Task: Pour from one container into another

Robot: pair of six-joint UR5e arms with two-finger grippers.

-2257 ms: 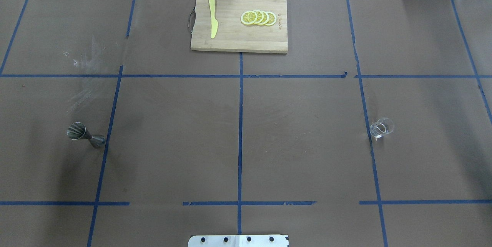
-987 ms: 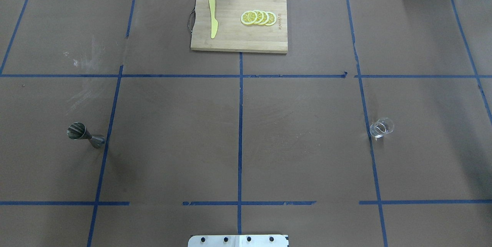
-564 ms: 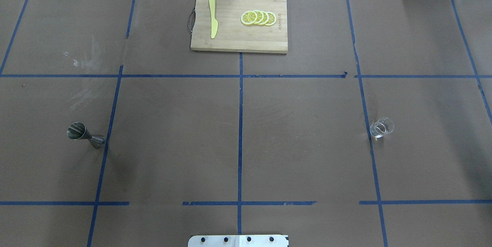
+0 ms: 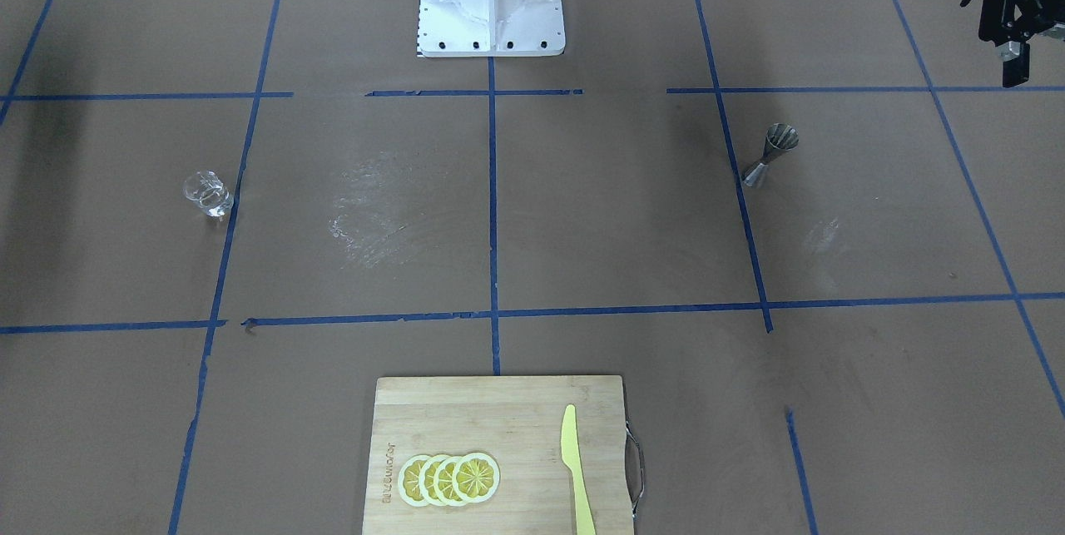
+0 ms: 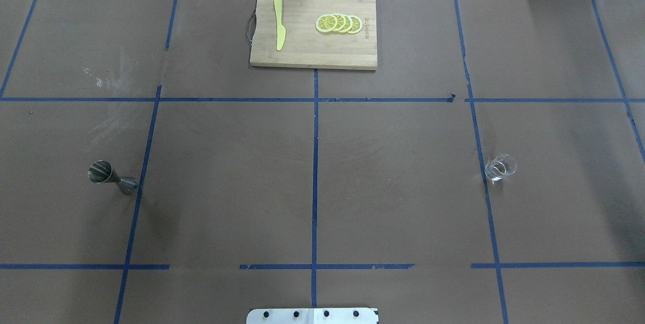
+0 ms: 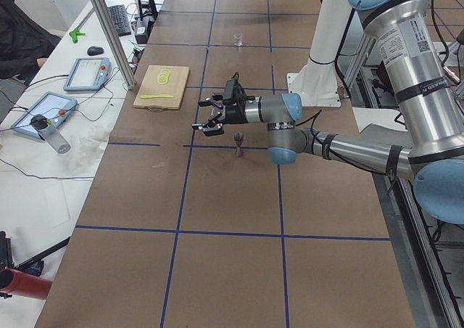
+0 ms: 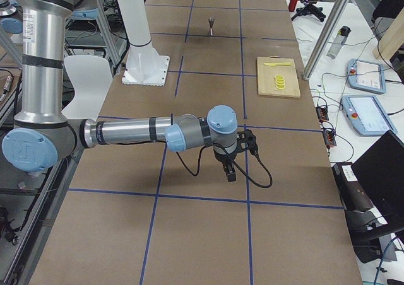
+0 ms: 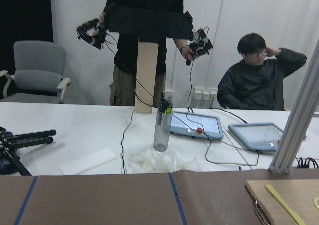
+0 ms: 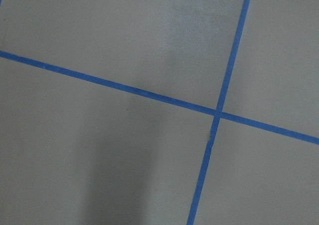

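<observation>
The clear glass cup [image 5: 500,167] stands upright on the right half of the table, also seen in the front view [image 4: 205,193]. Far across on the left half, the metal jigger [image 5: 112,178] stands upright, wide cone up [image 4: 770,155]. My left gripper [image 4: 1017,36] hangs high off to the jigger's outer side, cut by the front view's edge; the left side view shows the left gripper [image 6: 210,125] with fingers spread and nothing in them. My right gripper [image 7: 228,168] shows only in the right side view, low over bare table, and it is open and empty.
A wooden cutting board [image 5: 302,54] with lemon slices [image 5: 338,23] and a yellow knife [image 5: 278,22] lies at the table's far middle. The robot's white base [image 4: 491,2] is at the near edge. Operators and tablets sit beyond the table's far edge.
</observation>
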